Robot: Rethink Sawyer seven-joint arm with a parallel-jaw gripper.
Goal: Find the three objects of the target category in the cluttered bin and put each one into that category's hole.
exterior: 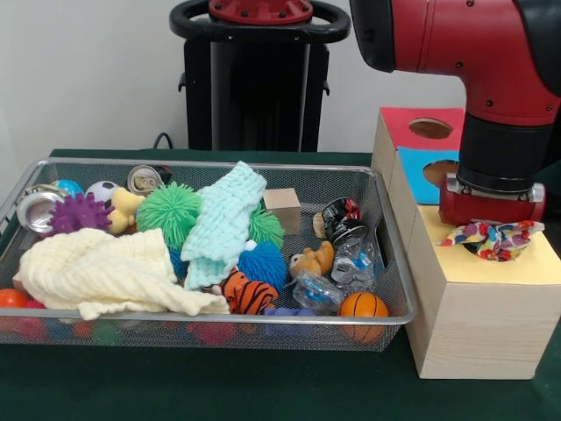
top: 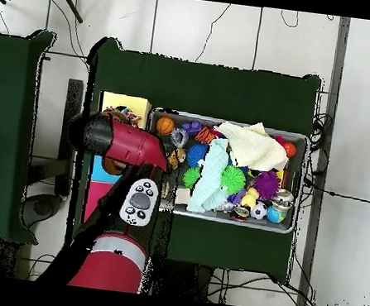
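A multicoloured patterned cloth [exterior: 501, 240] is bunched on the yellow top [exterior: 535, 265] of the wooden box, right under my gripper [exterior: 491, 230]. The gripper's red body sits just above it, and the cloth hides most of the hole there. In the overhead view the same cloth [top: 129, 118] shows at the near edge of the yellow top [top: 128, 103], beside the arm's end. Two more cloths lie in the mesh bin [exterior: 210, 314]: a cream one [exterior: 105, 272] at the front left and a mint one [exterior: 221, 224] draped over the middle.
Behind the yellow section stand a blue section [exterior: 421, 175] and a red section [exterior: 412, 123], each with a round hole. The bin holds spiky balls, a small basketball [exterior: 363, 306], cans, a tiger toy [exterior: 248, 294], a wooden block and crumpled plastic.
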